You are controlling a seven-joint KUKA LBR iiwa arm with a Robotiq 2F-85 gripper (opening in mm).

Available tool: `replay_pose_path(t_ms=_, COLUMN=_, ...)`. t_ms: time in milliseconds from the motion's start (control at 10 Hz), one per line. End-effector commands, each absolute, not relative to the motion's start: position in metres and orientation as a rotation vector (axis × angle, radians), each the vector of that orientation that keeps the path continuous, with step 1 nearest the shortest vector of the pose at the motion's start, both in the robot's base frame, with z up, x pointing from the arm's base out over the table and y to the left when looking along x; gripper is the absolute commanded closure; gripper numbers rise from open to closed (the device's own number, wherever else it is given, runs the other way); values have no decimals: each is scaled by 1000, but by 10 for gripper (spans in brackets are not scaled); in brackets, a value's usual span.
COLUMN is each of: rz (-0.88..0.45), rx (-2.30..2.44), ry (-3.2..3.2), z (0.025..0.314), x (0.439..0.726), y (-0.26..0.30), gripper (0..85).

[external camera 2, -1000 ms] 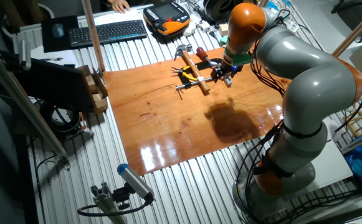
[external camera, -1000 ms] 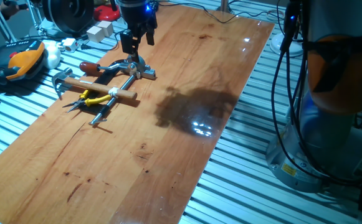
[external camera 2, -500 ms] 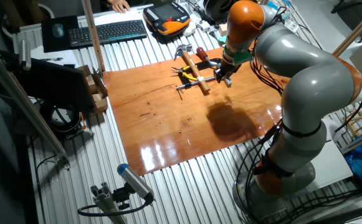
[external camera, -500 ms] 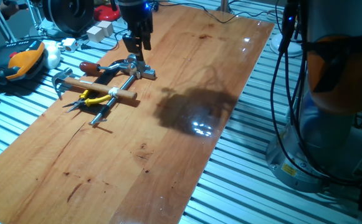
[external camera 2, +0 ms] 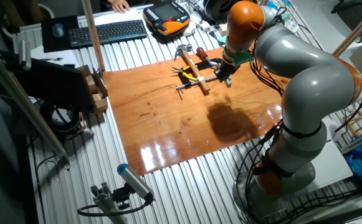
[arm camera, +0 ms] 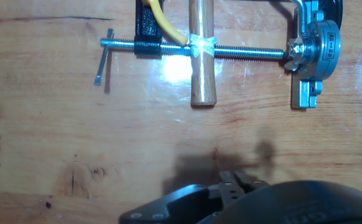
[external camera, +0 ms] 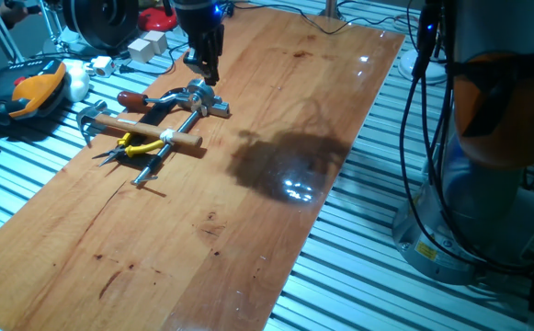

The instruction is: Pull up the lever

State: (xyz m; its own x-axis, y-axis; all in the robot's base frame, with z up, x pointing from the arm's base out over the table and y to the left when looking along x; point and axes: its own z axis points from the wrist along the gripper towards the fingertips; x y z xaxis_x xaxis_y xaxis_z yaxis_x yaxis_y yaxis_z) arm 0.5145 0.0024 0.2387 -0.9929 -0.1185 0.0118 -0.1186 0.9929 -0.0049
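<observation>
The lever's reddish-brown knob lies low at the left of the grey metal bracket, joined to it by a thin silvery rod. In the other fixed view the knob sits behind the hammer. My gripper hangs just above the bracket with its fingers nearly closed and nothing between them. In the hand view the fingertips show at the bottom edge, the bracket is at the upper right, and the knob is out of frame.
A hammer with a pale wooden shaft and yellow pliers lie over a long threaded screw left of the bracket. A teach pendant and cables sit off the board's far left. The arm's shadow darkens the board's middle.
The gripper's fingers, apart a second ago, have nearly come together. The hand has stayed in place over the board. The lever and tools have not moved.
</observation>
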Motion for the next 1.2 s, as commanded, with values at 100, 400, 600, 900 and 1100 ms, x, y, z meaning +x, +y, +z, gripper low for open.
replay_pose_path(t_ms=100, rz=7, rx=181, ry=-3135, z=239, x=515, y=2, gripper=850)
replay_pose_path(t_ms=400, rz=18, rx=173, ry=-3153, z=240, x=517, y=3, gripper=850)
replay_pose_path(t_ms=600, rz=29, rx=167, ry=-3166, z=239, x=519, y=1, gripper=850)
replay_pose_path(t_ms=900, rz=44, rx=140, ry=-3213, z=232, x=525, y=-1, gripper=850)
replay_pose_path(t_ms=1100, rz=38, rx=134, ry=-3230, z=226, x=532, y=-6, gripper=850)
